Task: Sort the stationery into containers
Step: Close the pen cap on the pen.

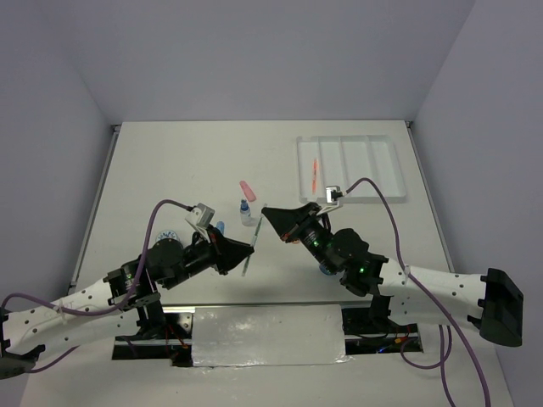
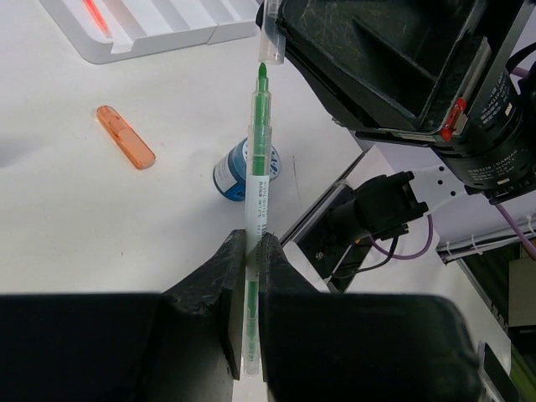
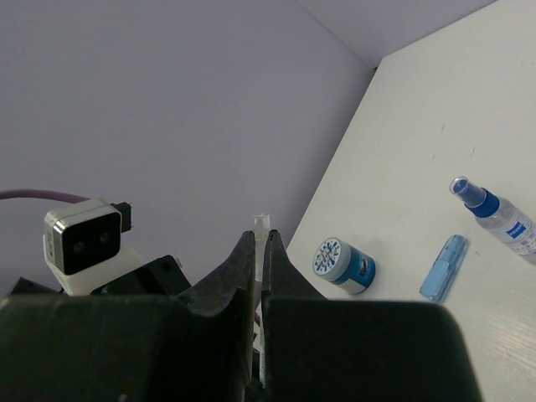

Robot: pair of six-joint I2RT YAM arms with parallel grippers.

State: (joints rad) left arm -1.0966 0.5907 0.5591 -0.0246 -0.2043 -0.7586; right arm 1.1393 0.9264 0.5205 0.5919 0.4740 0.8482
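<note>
- Two grippers meet above the table — the left gripper [image 2: 254, 243] is clamped on a green-tipped pen [image 2: 260, 159].
- Right gripper [image 3: 260, 243] is pinched on its clear cap [image 3: 261, 222].
- White tray [image 1: 382, 165] lies far right, well apart.

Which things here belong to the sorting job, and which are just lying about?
Job: tray, orange pen in it, green pen, its cap, orange capsule, blue capsule, blue jar, bottle.
Not the job: purple cable, silvery sheet between the arm bases.
</note>
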